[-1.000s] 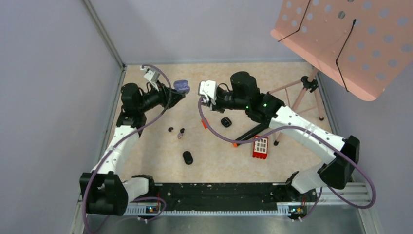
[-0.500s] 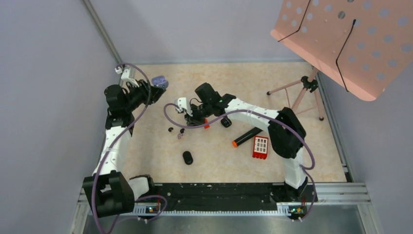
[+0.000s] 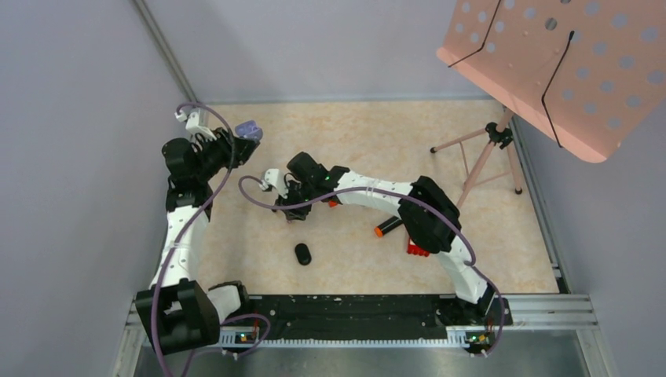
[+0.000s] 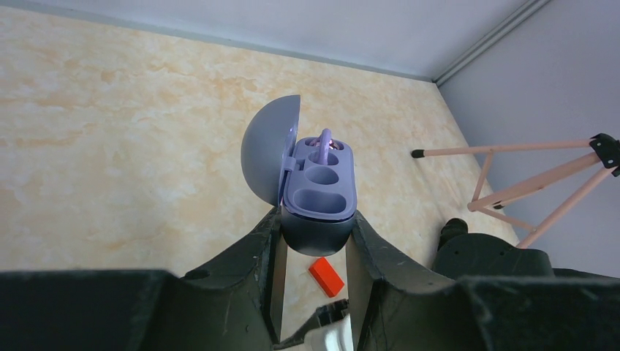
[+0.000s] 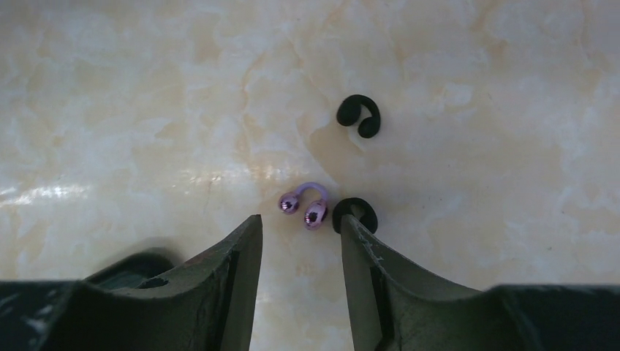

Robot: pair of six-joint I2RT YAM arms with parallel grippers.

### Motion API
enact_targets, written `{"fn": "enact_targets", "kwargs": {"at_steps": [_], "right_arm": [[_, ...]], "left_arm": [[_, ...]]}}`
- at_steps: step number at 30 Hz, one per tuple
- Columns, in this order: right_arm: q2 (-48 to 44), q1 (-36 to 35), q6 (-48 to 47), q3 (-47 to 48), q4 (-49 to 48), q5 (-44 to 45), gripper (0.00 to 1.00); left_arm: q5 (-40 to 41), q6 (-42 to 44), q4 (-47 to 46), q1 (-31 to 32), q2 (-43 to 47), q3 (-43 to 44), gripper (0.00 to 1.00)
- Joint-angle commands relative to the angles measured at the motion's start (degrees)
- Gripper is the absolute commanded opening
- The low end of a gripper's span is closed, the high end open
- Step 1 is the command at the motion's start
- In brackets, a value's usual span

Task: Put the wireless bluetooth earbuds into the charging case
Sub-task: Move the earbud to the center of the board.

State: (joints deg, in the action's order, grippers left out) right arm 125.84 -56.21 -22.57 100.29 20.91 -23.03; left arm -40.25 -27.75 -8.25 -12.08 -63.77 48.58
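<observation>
Earbuds point(image 5: 356, 214) lie loose on the marbled beige surface point(image 5: 146, 110): two matte black C-shaped ones and a purple earbud point(image 5: 303, 203), a thin arc ending in two glossy beads. The right tool point(image 5: 300, 228), its arm stretched across to the left, points down with jaws apart and empty, tips just short of the purple one. The left tool point(image 4: 316, 219) clamps the smooth lavender charging case point(image 4: 319, 179) off the surface, its domed lid swung open and another purple bud point(image 4: 325, 140) in the far well.
</observation>
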Motion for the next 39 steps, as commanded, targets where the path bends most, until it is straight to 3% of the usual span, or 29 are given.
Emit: {"fn": "enact_targets", "kwargs": {"at_steps": [1, 17, 30, 36, 39], "right_arm": [[1.16, -0.73, 6.84, 2.85, -4.09, 6.29, 0.45], [4.57, -1.93, 5.52, 2.54, -6.9, 11.18, 0.49], [-0.98, -0.53, -6.8, -2.28, -3.59, 13.29, 0.47], [-7.36, 3.09, -10.61, -7.89, -3.53, 7.15, 0.47], [-11.43, 5.21, -12.33, -10.67, -3.63, -0.01, 0.47]], "left_arm": [[0.7, -1.23, -0.92, -0.74, 1.38, 1.35, 0.0], [-0.4, -2.14, -1.08, -0.84, 0.4, 1.17, 0.0], [-1.22, -2.22, -1.81, -0.84, -0.25, 1.08, 0.0], [-2.16, -2.97, -2.65, -0.84, -0.53, 0.84, 0.0], [-3.12, -3.24, -2.97, -0.84, -0.66, 0.52, 0.0]]}}
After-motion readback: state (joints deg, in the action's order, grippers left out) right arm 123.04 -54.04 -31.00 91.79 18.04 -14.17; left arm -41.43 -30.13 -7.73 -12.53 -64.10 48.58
